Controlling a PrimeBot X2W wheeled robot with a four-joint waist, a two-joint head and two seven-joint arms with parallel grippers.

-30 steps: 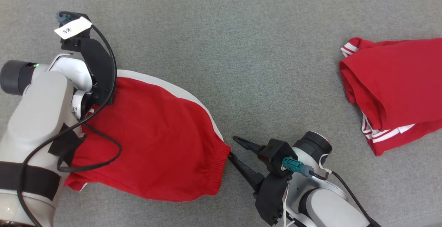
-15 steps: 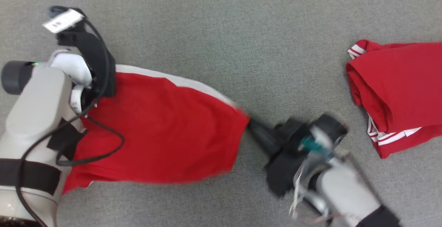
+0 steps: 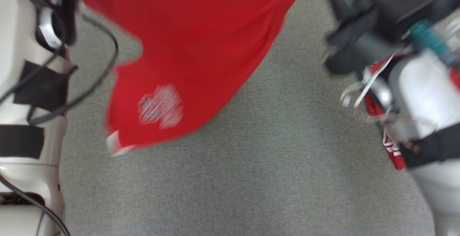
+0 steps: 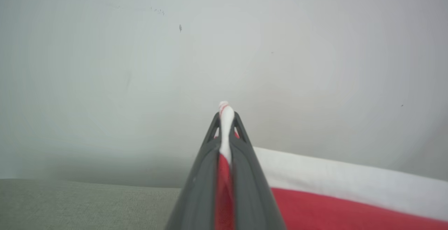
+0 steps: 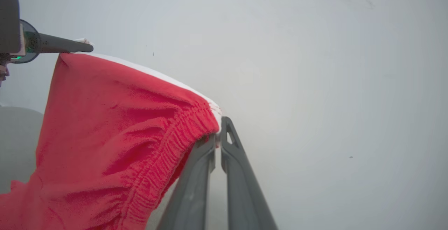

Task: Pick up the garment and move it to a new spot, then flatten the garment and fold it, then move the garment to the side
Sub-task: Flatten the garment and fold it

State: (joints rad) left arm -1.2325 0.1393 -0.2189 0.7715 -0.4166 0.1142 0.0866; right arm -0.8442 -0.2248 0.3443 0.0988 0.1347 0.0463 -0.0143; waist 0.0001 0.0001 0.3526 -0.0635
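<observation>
Two corners of the red garment (image 3: 201, 49) are pinched. At the left, the left gripper (image 4: 226, 117) is closed on its white-striped edge. The cloth hangs blurred across the upper middle of the head view, over the grey surface (image 3: 251, 178). At the right, the right gripper (image 5: 218, 132) is clamped on the elastic waistband corner. Another red piece (image 3: 394, 158) peeks out behind the right arm.

Garment (image 5: 115, 125): knit cloth, matt, slightly fuzzy; waistband gathered and ribbed; white edge strip smoother. Worktop (image 3: 251, 178): grey woven cloth cover, coarse, matt. Right gripper (image 5: 219, 132): dark grey plastic, matt. Forearm shell (image 3: 28, 178): pale smooth plastic.
</observation>
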